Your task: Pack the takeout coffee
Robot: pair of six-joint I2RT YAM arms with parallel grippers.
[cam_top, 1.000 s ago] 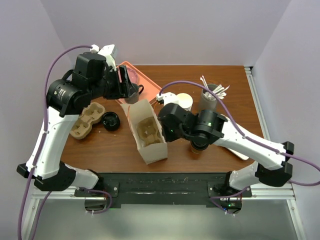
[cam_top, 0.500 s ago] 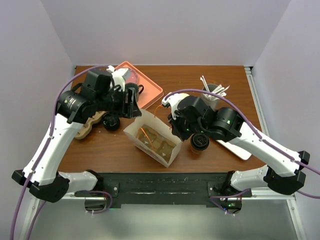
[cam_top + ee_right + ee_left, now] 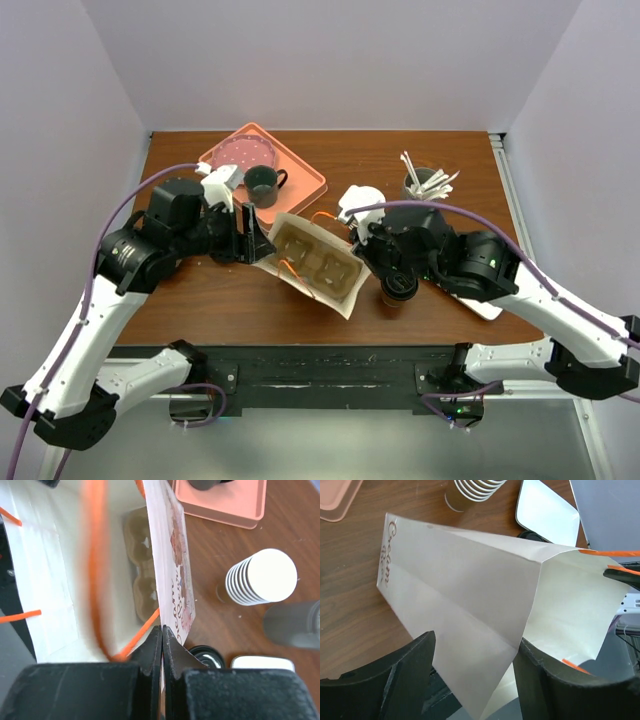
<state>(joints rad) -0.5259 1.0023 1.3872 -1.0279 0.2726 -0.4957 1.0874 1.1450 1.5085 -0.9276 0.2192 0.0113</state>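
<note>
Holding the bag (image 3: 460, 575) rim, your right gripper (image 3: 162, 630) is clenched on it. The left gripper (image 3: 475, 647) is spread, astride the bag's left edge. The coffee (image 3: 398, 287) sits on the desk (image 3: 200, 300) just right of the bag, nearer your right arm.

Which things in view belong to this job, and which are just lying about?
Job: kraft-brown paper cup with black lid; white paper bag with orange handles; brown pulp cup carrier inside.
Lying about: pink tray; dark green mug; stack of white paper cups; grey holder of white sticks.
</note>
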